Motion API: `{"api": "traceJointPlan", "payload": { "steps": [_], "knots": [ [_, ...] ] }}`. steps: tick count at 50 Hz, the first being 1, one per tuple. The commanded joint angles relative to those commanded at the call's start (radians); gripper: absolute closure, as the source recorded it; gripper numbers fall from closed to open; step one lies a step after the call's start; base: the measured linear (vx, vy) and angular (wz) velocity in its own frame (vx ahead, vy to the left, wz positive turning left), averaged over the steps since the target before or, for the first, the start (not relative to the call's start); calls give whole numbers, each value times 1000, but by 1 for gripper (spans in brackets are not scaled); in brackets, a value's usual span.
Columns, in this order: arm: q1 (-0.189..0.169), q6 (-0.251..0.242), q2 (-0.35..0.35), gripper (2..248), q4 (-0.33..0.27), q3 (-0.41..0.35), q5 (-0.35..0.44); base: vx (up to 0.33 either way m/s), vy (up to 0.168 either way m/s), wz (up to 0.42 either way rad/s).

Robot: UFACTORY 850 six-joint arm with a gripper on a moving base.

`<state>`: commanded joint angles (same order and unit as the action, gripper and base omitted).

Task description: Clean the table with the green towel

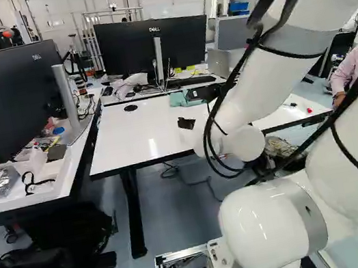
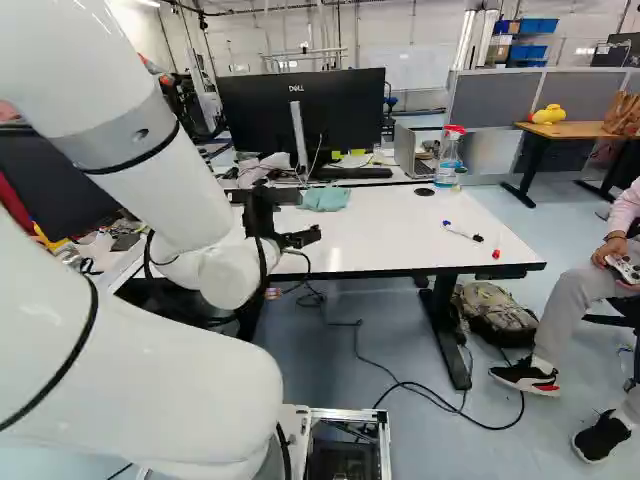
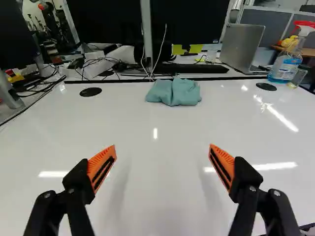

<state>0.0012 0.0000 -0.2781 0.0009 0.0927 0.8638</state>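
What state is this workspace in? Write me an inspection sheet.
Surface: glossy white rectangular table, glare patches; cleanliness cannot be judged.
Job's things: crumpled pale-green cloth towel near the far edge, ungripped.
Clutter: slim white marker with blue end; clear spray bottle with red nozzle.
Gripper: black two-fingered gripper with orange pads, open, empty.
Cables: thin black cable on the floor.
Surroundings: wide black monitor and silver laptop behind the towel.

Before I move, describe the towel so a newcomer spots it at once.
Find the white table, then its far edge, before the black monitor. There lies the green towel, in a crumpled teal heap. It is low and shapeless, unlike the upright spray bottle with the red head near the laptop.
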Motion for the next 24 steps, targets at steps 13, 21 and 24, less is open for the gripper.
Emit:
{"api": "traceJointPlan", "payload": {
  "steps": [13,21,24],
  "knots": [
    [-1,0,-1,3,-1,-5,9,0,0,0],
    [-1,0,-1,3,-1,-5,9,0,0,0],
    [-1,0,-1,3,-1,-5,9,0,0,0]
  ]
}}
